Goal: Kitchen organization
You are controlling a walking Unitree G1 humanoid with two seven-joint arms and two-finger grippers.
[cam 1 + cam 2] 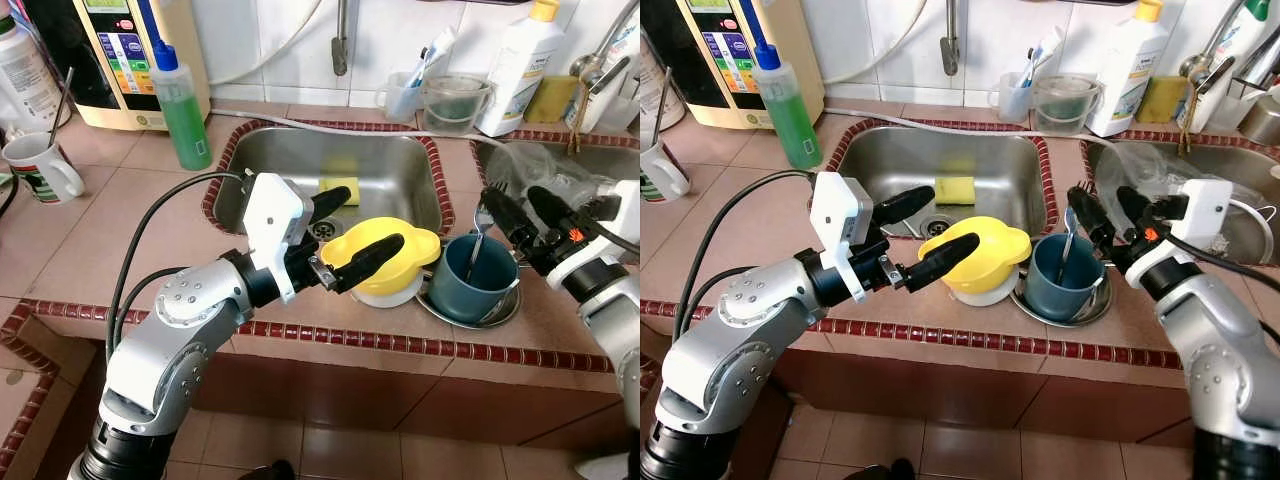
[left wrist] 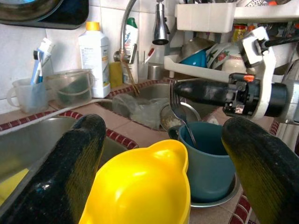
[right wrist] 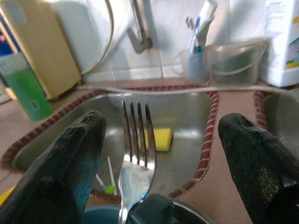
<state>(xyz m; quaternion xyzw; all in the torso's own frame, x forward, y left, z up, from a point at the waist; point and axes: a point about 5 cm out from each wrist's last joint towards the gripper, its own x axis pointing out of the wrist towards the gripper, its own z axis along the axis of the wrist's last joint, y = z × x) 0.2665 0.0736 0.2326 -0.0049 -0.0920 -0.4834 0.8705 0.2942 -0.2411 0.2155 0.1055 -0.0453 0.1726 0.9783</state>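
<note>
A yellow plastic bowl (image 1: pixel 400 262) stands upright on a white base at the sink's front rim. My left gripper (image 1: pixel 370 220) is open, its two fingers spread over the bowl's left side, one above it and one toward the basin. Just right of the bowl, a dark blue cup (image 1: pixel 480 280) stands in a shallow metal dish (image 1: pixel 500 315) with a fork (image 1: pixel 478 225) upright in it. My right gripper (image 1: pixel 512 197) is open beside the cup's right rim. In the right wrist view the fork's tines (image 3: pixel 135 135) rise between the fingers, untouched.
Behind is the steel sink basin (image 1: pixel 390 160) with a yellow sponge (image 1: pixel 340 188). A green soap bottle (image 1: pixel 182 105) and a white mug (image 1: pixel 40 165) stand at the left. A clear jug (image 1: pixel 455 100), toothbrush cup (image 1: pixel 400 95) and white bottle (image 1: pixel 520 65) line the wall. A second sink (image 1: pixel 560 165) lies at the right.
</note>
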